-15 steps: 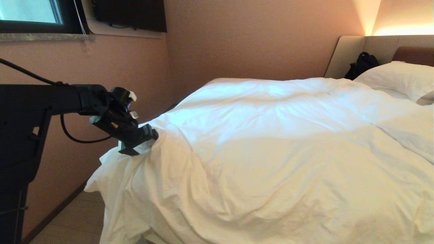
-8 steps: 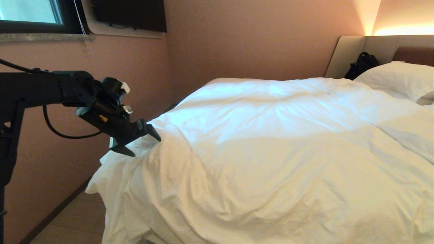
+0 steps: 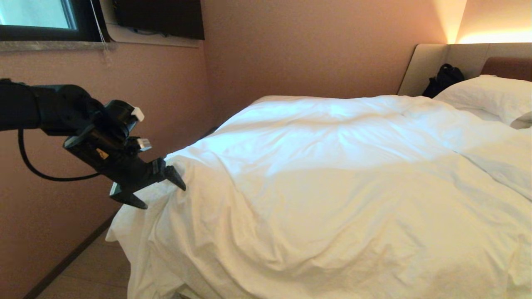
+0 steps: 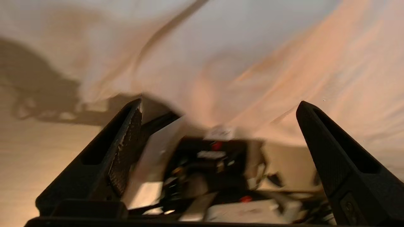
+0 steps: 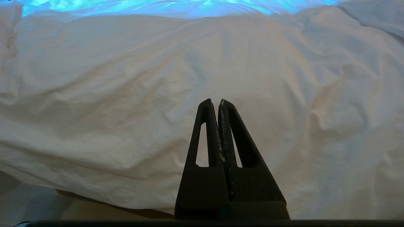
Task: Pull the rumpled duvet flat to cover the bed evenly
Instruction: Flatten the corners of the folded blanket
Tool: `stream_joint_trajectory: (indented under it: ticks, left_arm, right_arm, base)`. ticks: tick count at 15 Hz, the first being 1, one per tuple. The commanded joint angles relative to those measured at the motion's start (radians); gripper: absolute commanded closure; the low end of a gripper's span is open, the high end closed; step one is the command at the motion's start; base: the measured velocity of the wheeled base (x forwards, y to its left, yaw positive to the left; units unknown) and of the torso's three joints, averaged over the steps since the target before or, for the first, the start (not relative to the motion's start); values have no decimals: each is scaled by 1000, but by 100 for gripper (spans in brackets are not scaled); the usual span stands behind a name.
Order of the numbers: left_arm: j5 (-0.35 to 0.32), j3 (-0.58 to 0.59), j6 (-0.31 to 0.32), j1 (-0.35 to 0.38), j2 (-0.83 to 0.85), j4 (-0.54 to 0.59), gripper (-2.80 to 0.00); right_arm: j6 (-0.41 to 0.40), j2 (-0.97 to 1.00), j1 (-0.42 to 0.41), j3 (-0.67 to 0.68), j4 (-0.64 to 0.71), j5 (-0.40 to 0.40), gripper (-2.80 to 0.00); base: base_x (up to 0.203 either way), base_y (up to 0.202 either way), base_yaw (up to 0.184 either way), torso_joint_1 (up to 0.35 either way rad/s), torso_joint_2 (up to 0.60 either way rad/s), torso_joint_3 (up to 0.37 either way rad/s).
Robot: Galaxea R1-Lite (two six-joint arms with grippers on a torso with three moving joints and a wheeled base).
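My left end effector: fingers spread, empty | duvet: corner just beside and under it | my right end effector: pressed together.

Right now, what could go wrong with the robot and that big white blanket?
The left gripper is open right beside the duvet corner, so a fingertip might snag the cloth and rumple it again. That corner bunches and droops toward the floor, so it could slide further off the bed.
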Motion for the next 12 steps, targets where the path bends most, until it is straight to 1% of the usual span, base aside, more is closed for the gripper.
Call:
stream_joint_trajectory:
  ticks: [1,2,5,6,7,9,11,12]
  left_arm:
    - [-1,157,47,28,-99,-50,-280]
    - [-1,228,81,40,-129,-91,-280]
    - [-2,521,268,95,-226,-283,-280]
    - [-3,620,328,116,-252,-369,0]
    - [-3,700,381,134,-272,-457,0]
    - [-4,868,459,149,-293,-633,0]
    - [-5,1007,510,156,-298,-823,0]
    - [-5,1047,523,158,-294,-887,0]
  right_arm:
    - [0,1,1,0,0,0,0]
    - [0,1,1,0,0,0,0]
    - [0,1,1,0,0,0,0]
    - [0,1,0,0,0,0,0]
    - [0,1,1,0,0,0,0]
    - [0,1,1,0,0,0,0]
    - [0,1,-1,0,0,0,0]
    - [0,1,-1,0,0,0,0]
  base:
    - [0,0,0,0,0,0]
    - [0,0,0,0,0,0]
    - [0,0,0,0,0,0]
    - [0,0,0,0,0,0]
    - [0,0,0,0,0,0]
    - [0,0,0,0,0,0]
    - [0,0,0,0,0,0]
    - [0,0,0,0,0,0]
